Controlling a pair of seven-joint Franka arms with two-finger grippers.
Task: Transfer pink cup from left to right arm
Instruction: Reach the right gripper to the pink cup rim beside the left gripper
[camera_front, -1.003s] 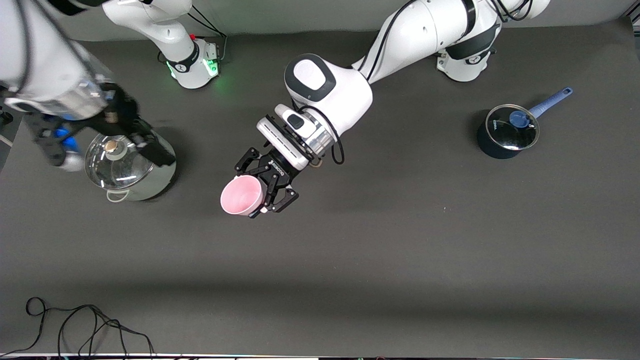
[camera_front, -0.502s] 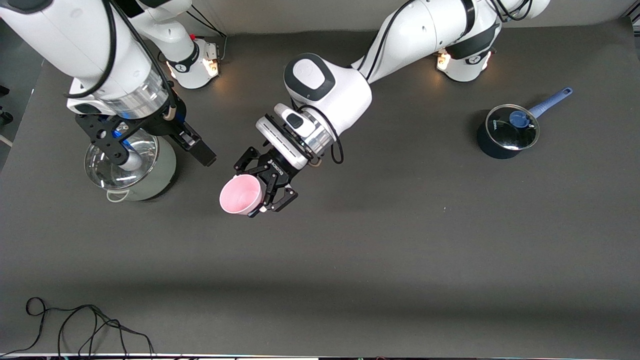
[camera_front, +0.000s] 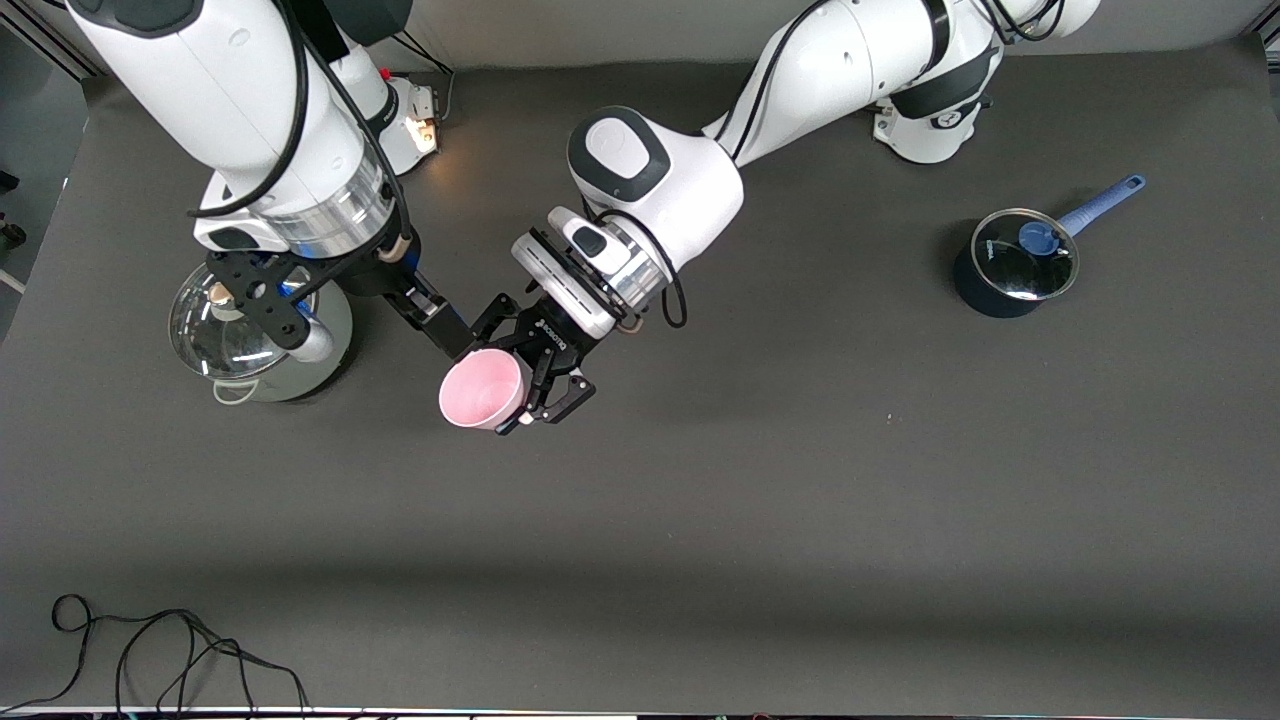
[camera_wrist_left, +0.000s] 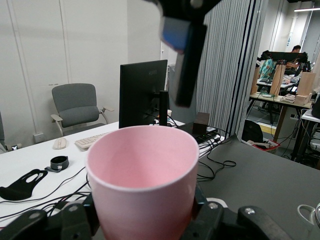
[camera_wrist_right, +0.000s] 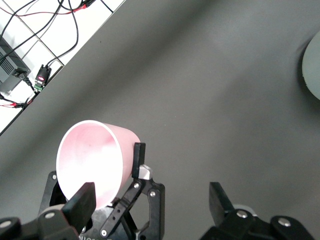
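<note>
The pink cup (camera_front: 478, 392) is held in the air over the middle of the table, tilted with its mouth toward the front camera. My left gripper (camera_front: 507, 386) is shut on its lower body. In the left wrist view the cup (camera_wrist_left: 142, 175) fills the space between my left gripper's (camera_wrist_left: 145, 217) black fingers. My right gripper (camera_front: 443, 333) is open and empty, with one long finger close beside the cup's rim. In the right wrist view my right gripper (camera_wrist_right: 152, 202) has its fingers wide apart, and the cup (camera_wrist_right: 92, 160) lies by one finger.
A silver pot with a glass lid (camera_front: 255, 345) stands toward the right arm's end, under the right wrist. A dark blue saucepan with a lid (camera_front: 1012, 265) stands toward the left arm's end. A black cable (camera_front: 150, 650) lies at the table's near edge.
My right arm has swung in from the table's end, over the silver pot, up to the cup. The left arm and the cup have stayed still.
</note>
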